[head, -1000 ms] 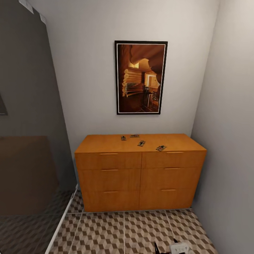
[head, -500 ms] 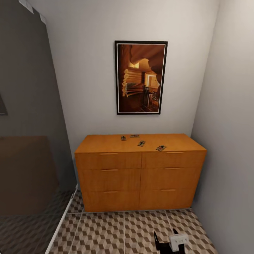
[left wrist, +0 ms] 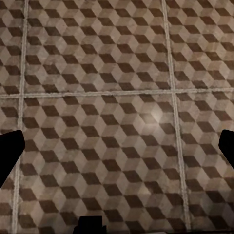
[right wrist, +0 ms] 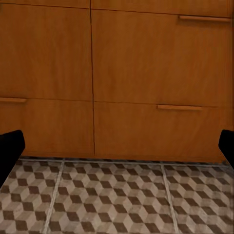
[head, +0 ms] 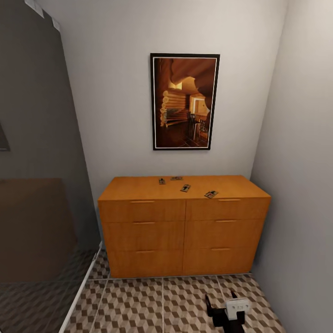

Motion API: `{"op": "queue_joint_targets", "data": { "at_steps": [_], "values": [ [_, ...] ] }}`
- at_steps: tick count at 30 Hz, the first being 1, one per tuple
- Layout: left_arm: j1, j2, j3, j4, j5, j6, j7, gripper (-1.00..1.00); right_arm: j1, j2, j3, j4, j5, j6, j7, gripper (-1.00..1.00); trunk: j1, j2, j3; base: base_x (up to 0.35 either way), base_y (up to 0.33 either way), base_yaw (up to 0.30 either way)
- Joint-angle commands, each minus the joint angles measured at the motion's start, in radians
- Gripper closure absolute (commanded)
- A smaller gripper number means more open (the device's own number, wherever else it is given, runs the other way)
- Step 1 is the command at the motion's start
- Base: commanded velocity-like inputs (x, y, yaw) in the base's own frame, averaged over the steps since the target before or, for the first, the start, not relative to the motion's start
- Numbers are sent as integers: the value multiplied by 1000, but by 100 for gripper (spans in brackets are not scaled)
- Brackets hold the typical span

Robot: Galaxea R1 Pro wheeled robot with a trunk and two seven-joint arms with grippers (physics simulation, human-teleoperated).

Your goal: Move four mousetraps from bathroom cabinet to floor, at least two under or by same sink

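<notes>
now right hand (head: 225, 309) higher, open

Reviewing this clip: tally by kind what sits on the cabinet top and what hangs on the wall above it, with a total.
Small flat brown wooden mousetraps with dark metal parts, on the orange-brown wooden cabinet top: 4 ()
Dark-framed picture on the wall above the cabinet: 1
Total: 5
</notes>
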Motion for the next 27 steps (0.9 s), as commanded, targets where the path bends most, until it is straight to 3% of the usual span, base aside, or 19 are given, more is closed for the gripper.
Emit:
{"op": "queue_joint_targets", "data": {
  "at_steps": [1,12,13,21,27],
  "values": [
    [0,0,0,0,0,-1,-1,-100,0,0,0,-7,10,6,-11,-100,0,0,-1,0,0,0],
    [0,0,0,15,0,-1,-1,-100,0,-9,0,-68,10,67,-21,-100,0,0,-1,0,0,0],
    [0,0,0,16,0,-1,-1,-100,-1,-9,0,-423,10,384,-21,-100,0,0,-1,0,0,0],
    [0,0,0,18,0,-2,-1,-100,-13,-10,0,-524,12,506,-25,-100,0,0,-1,0,0,0],
    [0,0,0,20,0,-2,-1,-100,-76,-11,0,-554,14,572,-45,-100,0,0,-1,0,0,0]
  ]
}}
